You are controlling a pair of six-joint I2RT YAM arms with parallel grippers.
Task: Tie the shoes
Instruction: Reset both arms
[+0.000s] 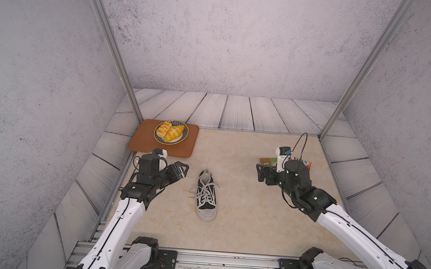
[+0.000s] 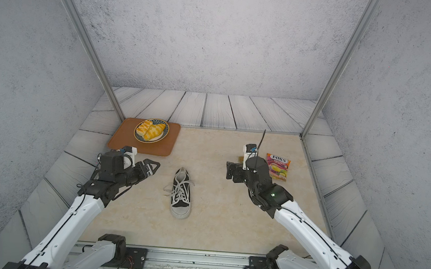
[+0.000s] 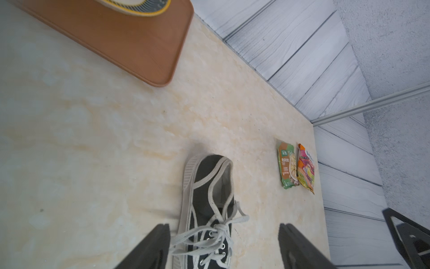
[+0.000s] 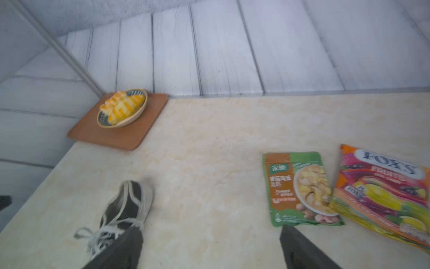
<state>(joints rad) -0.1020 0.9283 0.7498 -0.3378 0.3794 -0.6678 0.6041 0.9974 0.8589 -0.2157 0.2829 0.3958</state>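
High stereo overviews, close wrist views, common shoe

pastries on a patterned plate, on brown tray, green soup packet beside Fox's candy bag

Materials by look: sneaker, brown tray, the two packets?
Black low-top sneaker: apparently matte canvas upper, ribbed white rubber sole, flat woven laces.
Brown rounded tray: smooth satin face, wood or leatherette; unclear.
Green soup packet and orange FOX'S candy packet: glossy printed plastic film, likely, with crinkles.
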